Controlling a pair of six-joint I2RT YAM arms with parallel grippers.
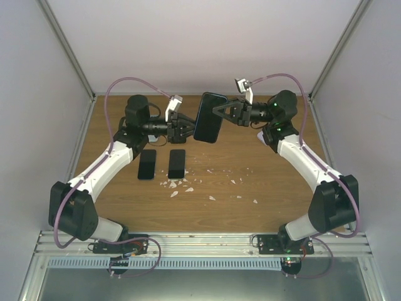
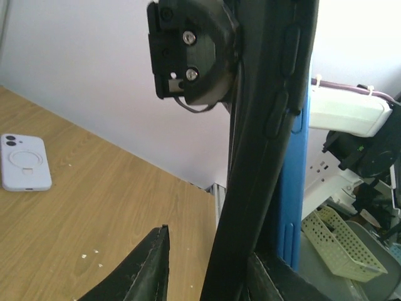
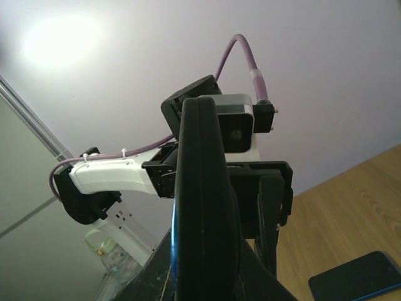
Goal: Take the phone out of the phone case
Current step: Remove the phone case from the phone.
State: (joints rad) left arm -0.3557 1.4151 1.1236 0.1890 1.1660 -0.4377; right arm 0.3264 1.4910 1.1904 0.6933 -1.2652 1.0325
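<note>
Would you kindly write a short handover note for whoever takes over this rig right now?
Right gripper: shut on the cased phone, held in the air above the table.
Left gripper: jaws open around the phone's edge, one finger clear of it.
Done: cased phone raised off the table.
Left: phone not yet out; grip with the left jaws and pull the two apart.
</note>
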